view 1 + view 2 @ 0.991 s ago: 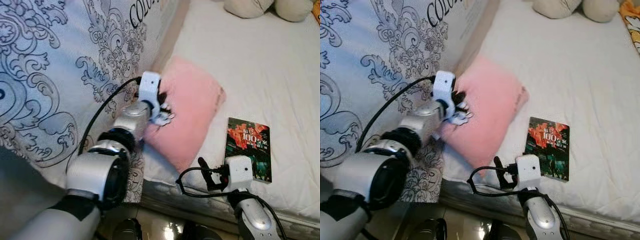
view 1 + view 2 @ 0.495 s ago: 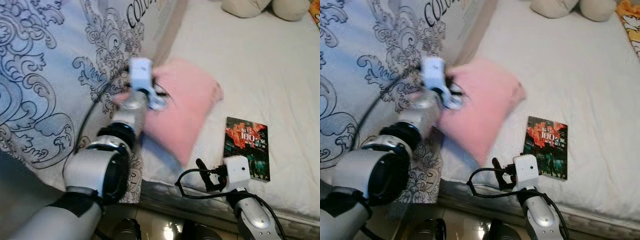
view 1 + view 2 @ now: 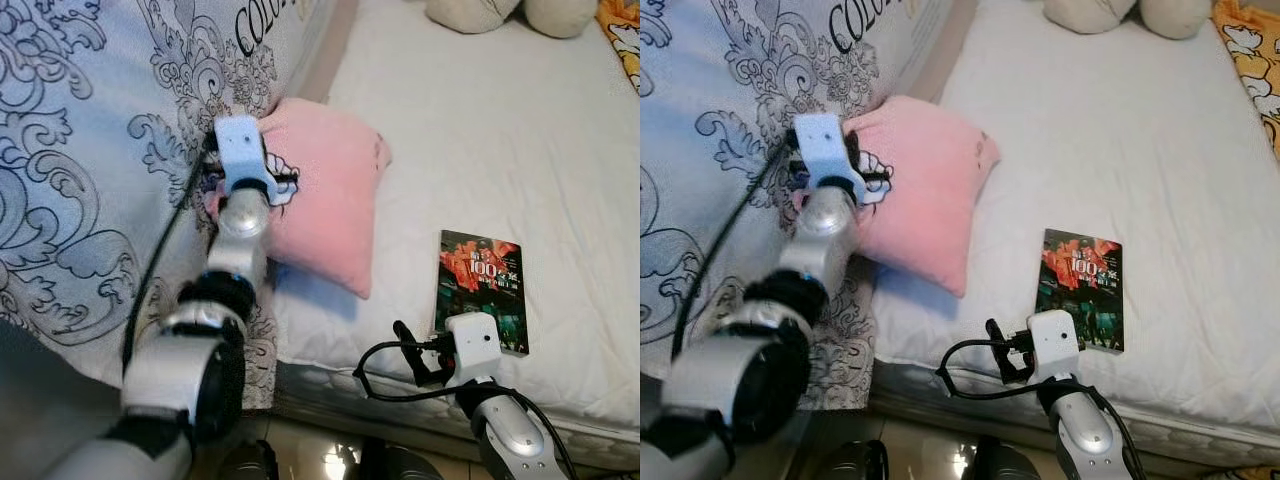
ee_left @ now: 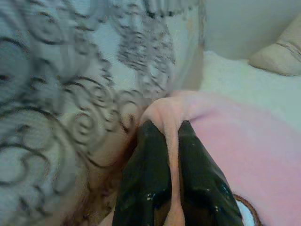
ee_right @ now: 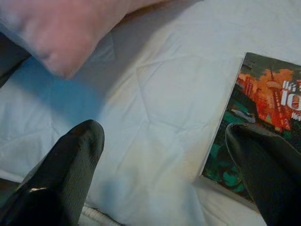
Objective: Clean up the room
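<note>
1. 2 grippers are at work over a white mattress (image 3: 480,150).
2. The left gripper (image 4: 170,141) has its 2 black fingers (image 4: 148,165) pressed together on a fold at the edge of the pink pillow (image 3: 325,205), pinching the fabric between them.
3. That pillow sits at about 10 o'clock in the head views, its left edge against a patterned grey-and-white duvet (image 3: 90,150) and its lower corner pointing toward 5 o'clock, hanging a little above the sheet.
4. The pinched edge is at the pillow's 9 o'clock side, where pillow and duvet meet.
5. The right gripper (image 5: 167,155) hovers low at 6 o'clock near the mattress's front edge, fingers spread wide and holding nothing.
6. In its wrist view, 1 finger overlaps the near corner of a book (image 3: 478,285); the other is over bare sheet, with the pillow's corner beyond it.
7. The book lies flat on the mattress at about 4 o'clock of the pillow, apart from it, with a red-and-green cover bearing "100".
8. At 12 o'clock, a beige plush toy rests at the far end of the bed.
</note>
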`<state>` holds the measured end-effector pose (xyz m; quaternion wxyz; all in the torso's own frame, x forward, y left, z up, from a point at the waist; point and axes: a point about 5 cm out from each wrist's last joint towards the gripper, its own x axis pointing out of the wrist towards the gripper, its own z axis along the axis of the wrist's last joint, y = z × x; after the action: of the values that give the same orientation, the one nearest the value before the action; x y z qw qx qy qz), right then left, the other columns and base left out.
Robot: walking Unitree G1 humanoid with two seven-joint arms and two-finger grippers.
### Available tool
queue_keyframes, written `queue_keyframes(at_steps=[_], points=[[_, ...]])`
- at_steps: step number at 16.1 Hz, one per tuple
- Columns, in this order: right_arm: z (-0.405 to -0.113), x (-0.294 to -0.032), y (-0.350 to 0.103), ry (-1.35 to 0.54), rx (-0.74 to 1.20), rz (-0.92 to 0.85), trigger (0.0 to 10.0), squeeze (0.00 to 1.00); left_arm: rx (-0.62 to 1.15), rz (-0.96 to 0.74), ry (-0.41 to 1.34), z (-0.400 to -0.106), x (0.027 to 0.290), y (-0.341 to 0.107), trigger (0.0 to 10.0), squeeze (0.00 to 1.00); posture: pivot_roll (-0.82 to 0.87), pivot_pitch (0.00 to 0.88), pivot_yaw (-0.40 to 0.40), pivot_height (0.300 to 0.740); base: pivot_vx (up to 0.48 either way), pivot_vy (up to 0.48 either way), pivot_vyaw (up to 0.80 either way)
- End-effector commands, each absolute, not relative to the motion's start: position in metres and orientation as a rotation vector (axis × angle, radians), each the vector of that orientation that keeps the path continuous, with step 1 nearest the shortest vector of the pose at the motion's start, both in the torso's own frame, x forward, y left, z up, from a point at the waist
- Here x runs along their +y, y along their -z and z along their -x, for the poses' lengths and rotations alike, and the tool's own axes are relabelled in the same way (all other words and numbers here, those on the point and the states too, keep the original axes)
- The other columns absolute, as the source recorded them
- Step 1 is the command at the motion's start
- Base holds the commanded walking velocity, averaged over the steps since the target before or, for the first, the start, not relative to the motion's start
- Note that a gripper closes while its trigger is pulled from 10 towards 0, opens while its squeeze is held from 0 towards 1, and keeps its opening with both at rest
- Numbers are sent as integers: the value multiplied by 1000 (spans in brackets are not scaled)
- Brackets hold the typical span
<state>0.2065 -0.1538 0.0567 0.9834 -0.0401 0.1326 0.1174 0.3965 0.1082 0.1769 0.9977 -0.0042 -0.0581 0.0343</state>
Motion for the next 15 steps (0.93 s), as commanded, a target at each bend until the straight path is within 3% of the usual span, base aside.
queue_keyframes(at_steps=[1,3,5,6,7,8,9,10,11,12,15], points=[[-207,-152,-56,-254,266,77,10000,0,-127,-16,-56,-393,103,-173,0,0,-32,94,-14,740,0,0,0],[-207,-150,-54,-275,274,86,10000,0,133,-13,32,-370,78,-108,0,0,-34,92,-16,740,0,0,0],[-207,-151,-54,-275,277,88,10000,0,181,-17,47,-363,70,-96,0,0,-39,91,-17,740,0,0,0],[-208,-152,-53,-277,279,92,10000,0,179,-37,67,-361,63,-95,2235,0,-42,91,-17,740,0,0,0],[-208,-152,-53,-277,280,93,10000,0,177,-45,80,-362,62,-97,6627,0,-48,88,-17,740,0,0,0],[-208,-152,-53,-276,280,94,10000,0,134,-99,83,-367,66,-105,10000,0,-50,87,-15,740,0,0,0],[-208,-153,-53,-270,277,96,10000,0,77,-150,90,-373,71,-116,10000,0,-50,86,-14,740,0,0,0],[-209,-153,-54,-260,273,98,10000,0,29,-196,101,-376,73,-125,10000,357,-51,82,-13,740,0,0,0],[-211,-155,-56,-238,255,97,10000,0,-136,-328,171,-384,74,-154,10000,1000,-45,77,-13,740,0,0,0],[-213,-157,-57,-218,246,80,10000,0,-232,-404,239,-387,73,-173,10000,1000,-37,73,-13,740,0,0,0],[-216,-156,-56,-225,246,72,10000,0,-271,-445,272,-390,79,-185,10000,1000,-16,65,-17,740,0,0,0]])
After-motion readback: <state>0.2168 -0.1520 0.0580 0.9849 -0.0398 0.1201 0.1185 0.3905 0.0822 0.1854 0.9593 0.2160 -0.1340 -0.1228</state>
